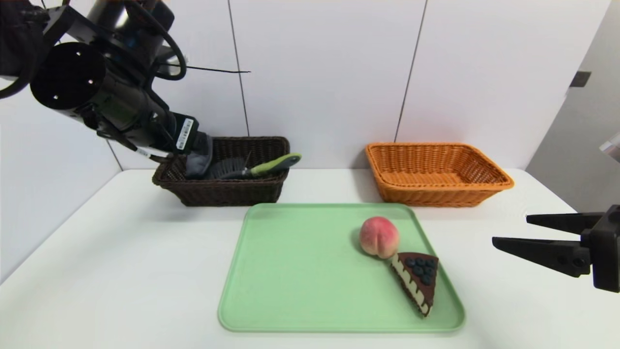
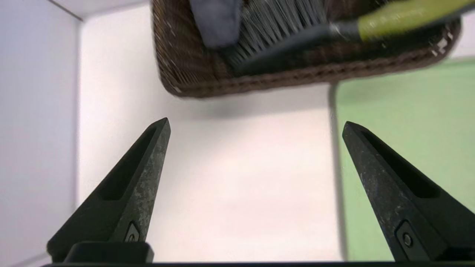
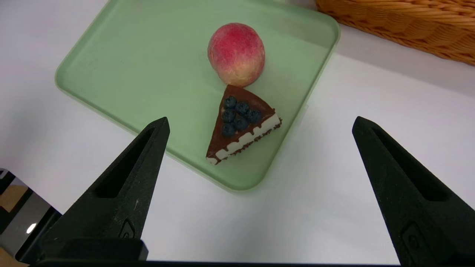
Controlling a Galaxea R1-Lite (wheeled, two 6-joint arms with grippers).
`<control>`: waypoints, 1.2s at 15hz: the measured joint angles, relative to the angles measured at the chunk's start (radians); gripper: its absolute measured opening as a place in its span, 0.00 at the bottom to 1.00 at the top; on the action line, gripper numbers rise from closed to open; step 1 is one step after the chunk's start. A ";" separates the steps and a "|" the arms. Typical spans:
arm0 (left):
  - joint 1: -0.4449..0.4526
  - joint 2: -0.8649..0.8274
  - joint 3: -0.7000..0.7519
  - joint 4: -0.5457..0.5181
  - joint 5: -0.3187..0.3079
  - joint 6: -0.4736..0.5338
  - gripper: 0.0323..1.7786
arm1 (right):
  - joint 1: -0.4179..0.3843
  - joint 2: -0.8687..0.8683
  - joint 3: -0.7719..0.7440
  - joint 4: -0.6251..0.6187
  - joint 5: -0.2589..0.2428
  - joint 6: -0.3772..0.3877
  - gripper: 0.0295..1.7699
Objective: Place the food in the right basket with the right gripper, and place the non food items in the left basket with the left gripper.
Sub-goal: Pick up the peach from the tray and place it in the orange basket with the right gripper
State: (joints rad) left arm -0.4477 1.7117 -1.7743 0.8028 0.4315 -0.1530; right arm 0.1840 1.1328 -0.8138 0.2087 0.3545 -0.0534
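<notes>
Two foods, peach [image 1: 379, 236] and cake [image 1: 417, 281], wait on the tray [image 1: 290, 271]; left gripper [image 2: 256, 126] beside it spread empty, brush [image 1: 261, 168] binned; right gripper [image 3: 259, 124] wide, empty

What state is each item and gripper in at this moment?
Brush: in the brown basket.
Grey cloth: in the brown basket.
Orange basket: empty.
Peach: on the green tray.
Cake slice: on the tray.
Left gripper: jaws open, empty.
Right gripper: jaws open, empty.
</notes>
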 joint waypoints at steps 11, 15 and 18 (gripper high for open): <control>-0.191 -0.254 0.249 -0.003 -0.238 -0.274 0.95 | 0.225 0.253 -0.303 0.195 -0.168 -0.007 0.96; -0.213 -0.300 0.249 0.000 -0.334 -0.268 0.95 | 0.328 0.409 -0.424 0.256 -0.315 0.032 0.96; -0.214 -0.326 0.254 0.000 -0.382 -0.208 0.95 | 0.367 0.510 -0.479 0.268 -0.400 0.077 0.96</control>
State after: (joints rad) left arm -0.6613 1.3855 -1.5202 0.8028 0.0494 -0.3611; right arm 0.5513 1.6428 -1.2932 0.4770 -0.0460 0.0238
